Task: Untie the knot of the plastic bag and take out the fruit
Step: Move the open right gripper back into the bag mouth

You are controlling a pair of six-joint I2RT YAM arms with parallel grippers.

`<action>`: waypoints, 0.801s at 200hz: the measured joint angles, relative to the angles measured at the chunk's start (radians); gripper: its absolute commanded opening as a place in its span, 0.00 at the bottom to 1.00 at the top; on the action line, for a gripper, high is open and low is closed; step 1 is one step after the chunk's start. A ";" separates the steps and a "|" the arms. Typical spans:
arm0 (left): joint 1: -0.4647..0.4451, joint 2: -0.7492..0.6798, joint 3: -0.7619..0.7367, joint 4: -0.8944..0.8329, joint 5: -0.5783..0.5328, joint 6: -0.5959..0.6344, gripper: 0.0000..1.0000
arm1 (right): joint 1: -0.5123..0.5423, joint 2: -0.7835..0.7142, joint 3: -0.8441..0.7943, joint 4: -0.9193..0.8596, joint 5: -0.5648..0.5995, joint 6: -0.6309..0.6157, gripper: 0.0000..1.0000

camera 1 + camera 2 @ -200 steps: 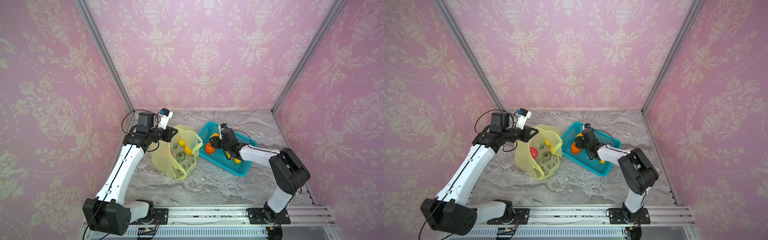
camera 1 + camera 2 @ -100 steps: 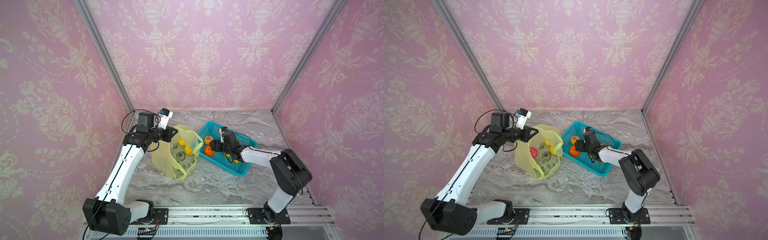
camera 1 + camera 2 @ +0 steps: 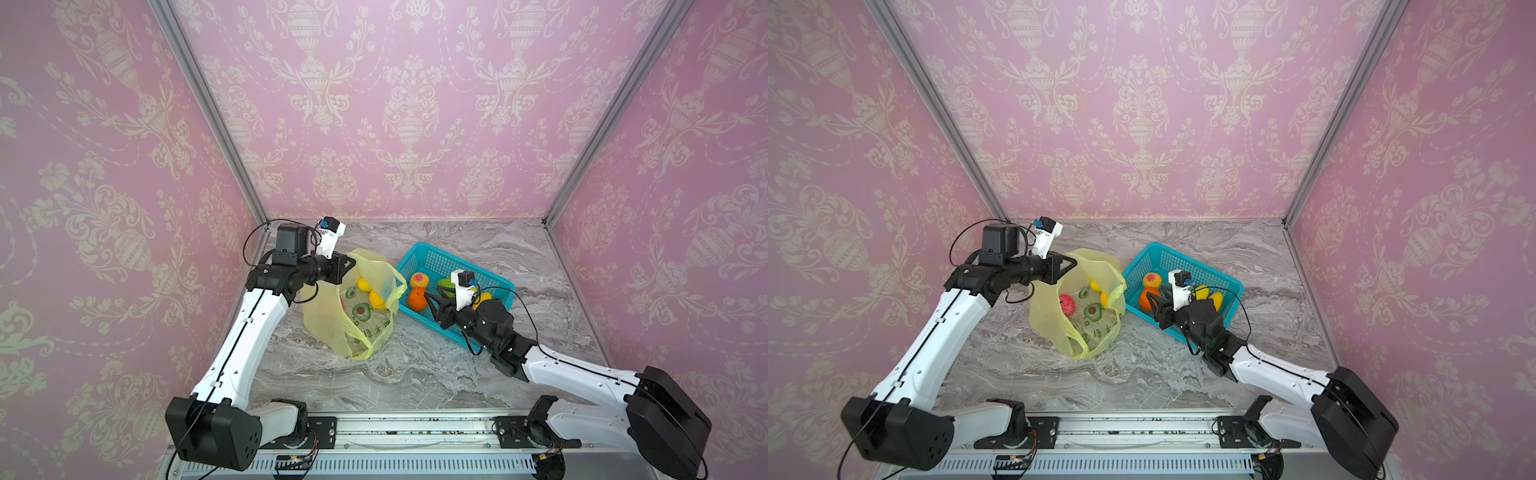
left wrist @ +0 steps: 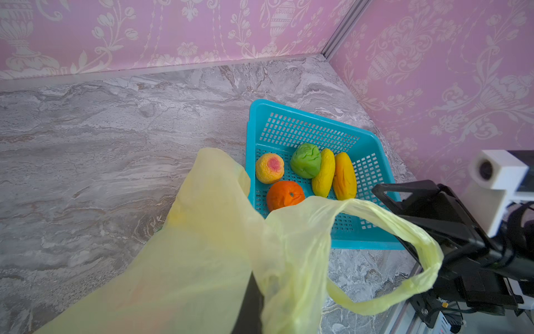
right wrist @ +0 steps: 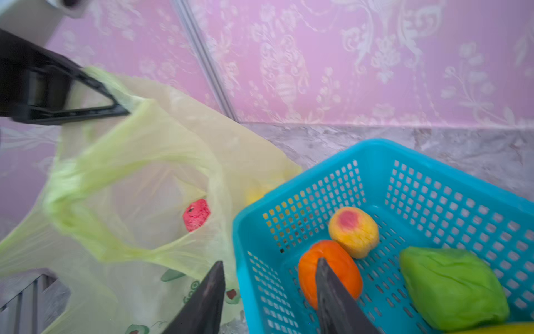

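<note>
In both top views the plastic bag (image 3: 330, 320) was seen standing open on the marble tabletop (image 3: 415, 374), just beside the turquoise basket (image 3: 436, 259). Its upper edge was pinched by the closed left gripper (image 3: 352, 264). A yellow citrus (image 3: 364, 284) and a mango (image 3: 377, 300) were seen inside it, and in a top view a pink-red ball (image 3: 1067, 304) was also shown there. The right gripper (image 3: 432, 308) was poised over the basket's long front edge, beside the orange (image 3: 417, 299). In the left wrist view a peach (image 4: 269, 172), the orange, a green fruit (image 4: 306, 160) and two yellow mangoes (image 4: 323, 173) were shown lying in the basket, and a loose loop handle (image 4: 419, 240) of the bag was draped in front of it. In the right wrist view the right gripper's jaws were seen apart with nothing gripped. One finger (image 5: 332, 289) was over the orange and the other was over the bag, outside the basket wall. The left gripper was seen clamped on the bag's edge.
</note>
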 measured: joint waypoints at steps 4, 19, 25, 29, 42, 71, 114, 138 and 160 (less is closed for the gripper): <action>0.000 0.000 0.000 0.000 0.000 0.000 0.00 | 0.016 -0.005 0.000 0.014 0.000 -0.013 0.48; 0.000 0.000 0.000 0.000 0.000 0.000 0.00 | 0.072 -0.006 0.000 0.055 -0.010 -0.075 0.46; 0.000 0.000 0.000 -0.001 0.000 0.000 0.00 | 0.092 -0.003 0.000 0.065 -0.015 -0.095 0.46; 0.000 0.000 0.000 -0.001 0.000 0.000 0.00 | 0.107 0.002 0.000 0.073 -0.020 -0.112 0.46; 0.000 -0.002 0.000 -0.005 0.000 0.000 0.00 | 0.158 0.032 0.005 0.089 -0.040 -0.165 0.44; 0.000 -0.026 -0.002 -0.011 -0.012 -0.001 0.00 | 0.268 0.158 0.070 0.086 -0.066 -0.267 0.35; 0.000 -0.069 -0.023 -0.018 -0.026 -0.004 0.00 | 0.331 0.396 0.208 0.093 -0.074 -0.319 0.28; 0.000 -0.069 -0.034 -0.016 -0.026 -0.004 0.00 | 0.333 0.533 0.318 0.041 -0.063 -0.312 0.27; 0.000 -0.069 -0.036 -0.015 -0.025 -0.005 0.00 | 0.334 0.616 0.401 -0.009 -0.045 -0.287 0.30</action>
